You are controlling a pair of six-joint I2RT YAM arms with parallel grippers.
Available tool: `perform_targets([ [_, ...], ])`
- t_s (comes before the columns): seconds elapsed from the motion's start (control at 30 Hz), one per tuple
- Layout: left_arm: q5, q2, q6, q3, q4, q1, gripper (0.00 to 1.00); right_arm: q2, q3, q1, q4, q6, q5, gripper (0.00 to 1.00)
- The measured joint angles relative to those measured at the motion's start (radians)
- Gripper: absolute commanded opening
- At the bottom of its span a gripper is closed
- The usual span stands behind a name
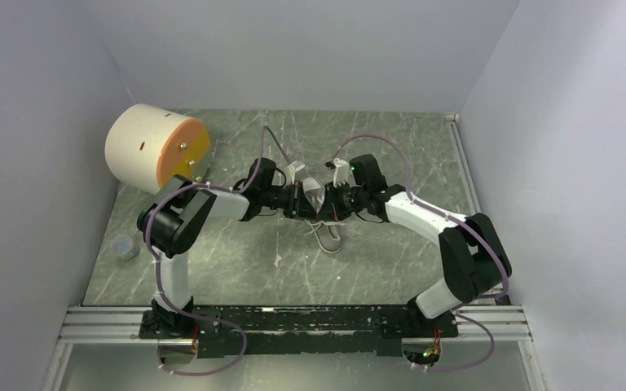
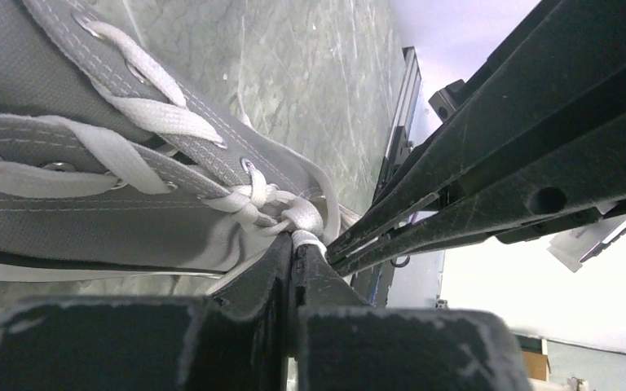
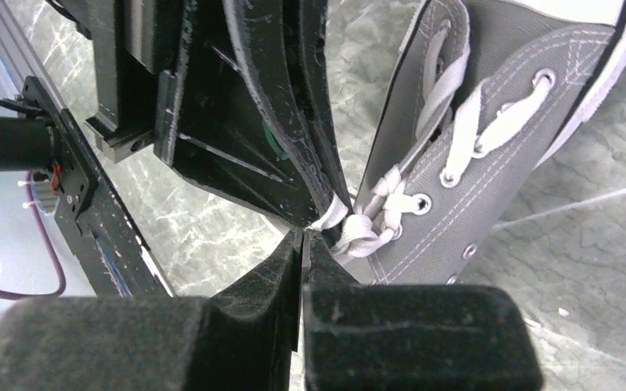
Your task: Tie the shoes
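Tabletop (image 1: 236, 269) held the grey sneaker (image 2: 90, 220) at its middle, between both arms; left gripper (image 2: 296, 252) was clamped on the white laces (image 2: 163, 118) beside the knot (image 3: 367, 228), presumably to cinch it; right gripper (image 3: 301, 240) was shut too, catch unclear.

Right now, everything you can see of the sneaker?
Small grey canvas low-top sneaker with white sole rim, metal eyelets and white laces crossed up to a first knot at the top eyelets. It sits on the marbled table between both arms. The left gripper is shut on the laces at the knot; the right gripper is shut beside it. Loose lace trails toward the arm bases.
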Motion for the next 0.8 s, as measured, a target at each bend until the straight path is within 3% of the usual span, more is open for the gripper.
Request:
perform_targets([
  [0.33, 0.009, 0.052, -0.172, -0.079, 0.267, 0.0, 0.05, 0.026, 0.058, 0.018, -0.03, -0.01, -0.026, 0.32],
  [0.8, 0.01, 0.056, -0.209, -0.085, 0.336, -0.001, 0.05, -0.061, 0.035, -0.089, -0.03, 0.048, 0.064, 0.44],
])
